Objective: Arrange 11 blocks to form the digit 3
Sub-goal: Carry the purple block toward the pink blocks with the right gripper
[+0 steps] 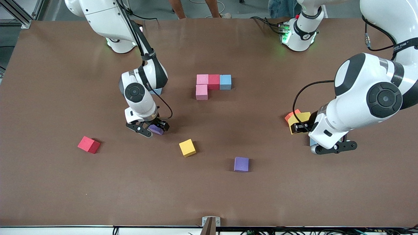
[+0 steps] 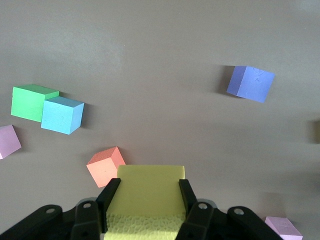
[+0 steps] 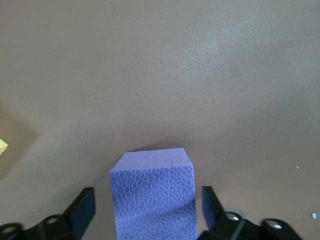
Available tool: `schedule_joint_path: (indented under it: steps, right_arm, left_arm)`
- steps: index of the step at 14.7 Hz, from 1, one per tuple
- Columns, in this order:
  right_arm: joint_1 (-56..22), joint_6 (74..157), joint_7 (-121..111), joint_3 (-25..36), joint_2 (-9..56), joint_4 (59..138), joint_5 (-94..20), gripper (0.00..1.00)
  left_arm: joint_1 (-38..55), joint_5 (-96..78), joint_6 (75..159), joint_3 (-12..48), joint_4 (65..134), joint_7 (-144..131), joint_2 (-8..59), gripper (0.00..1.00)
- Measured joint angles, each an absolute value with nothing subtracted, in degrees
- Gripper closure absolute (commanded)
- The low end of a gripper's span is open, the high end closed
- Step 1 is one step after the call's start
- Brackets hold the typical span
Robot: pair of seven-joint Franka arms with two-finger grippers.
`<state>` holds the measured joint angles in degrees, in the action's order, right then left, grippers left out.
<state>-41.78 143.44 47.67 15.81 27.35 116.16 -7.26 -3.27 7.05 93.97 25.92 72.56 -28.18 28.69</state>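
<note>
Four blocks form a tight group mid-table: pink [image 1: 202,79], red [image 1: 214,81] and light blue [image 1: 225,81] in a row, with a second pink block [image 1: 201,92] below the first. My right gripper [image 1: 154,129] [image 3: 148,210] is open and straddles a purple block [image 1: 157,130] [image 3: 152,197] on the table, with a gap at each finger. My left gripper [image 1: 298,126] [image 2: 148,192] is shut on a yellow block [image 1: 302,120] [image 2: 147,195], next to an orange block [image 1: 291,115] [image 2: 105,166].
Loose blocks lie nearer the front camera: red [image 1: 88,144], yellow [image 1: 187,147], purple [image 1: 241,164]. A light blue block [image 1: 156,91] shows by the right arm. The left wrist view also shows green [image 2: 32,102] and light blue [image 2: 61,115] blocks side by side.
</note>
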Motion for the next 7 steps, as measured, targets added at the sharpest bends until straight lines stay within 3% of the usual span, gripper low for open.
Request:
schedule_joint_path:
  steps: [1,2,3,4,7]
  right_arm:
    - [-41.8,143.4,47.7,15.8,27.4,116.2,-7.3,0.47]
    - [-41.8,143.4,47.7,15.8,27.5,116.2,-7.3,0.72]
    - [-41.8,143.3,47.5,15.8,27.5,116.2,-7.3,0.88]
    - [-41.8,143.3,46.8,15.8,27.5,116.1,-7.3,0.98]
    - [-41.8,143.1,45.3,15.8,27.4,116.1,-7.3,1.0]
  left_arm:
    - [-3.3,7.0,94.0,25.9,72.6,-28.2,28.7,0.86]
    - [-3.3,7.0,94.0,25.9,72.6,-28.2,28.7,0.86]
    - [-3.2,7.0,94.0,25.9,72.6,-28.2,28.7,0.86]
    - [-3.2,7.0,94.0,25.9,72.6,-28.2,28.7,0.86]
    - [-3.2,7.0,94.0,25.9,72.6,-28.2,28.7,0.86]
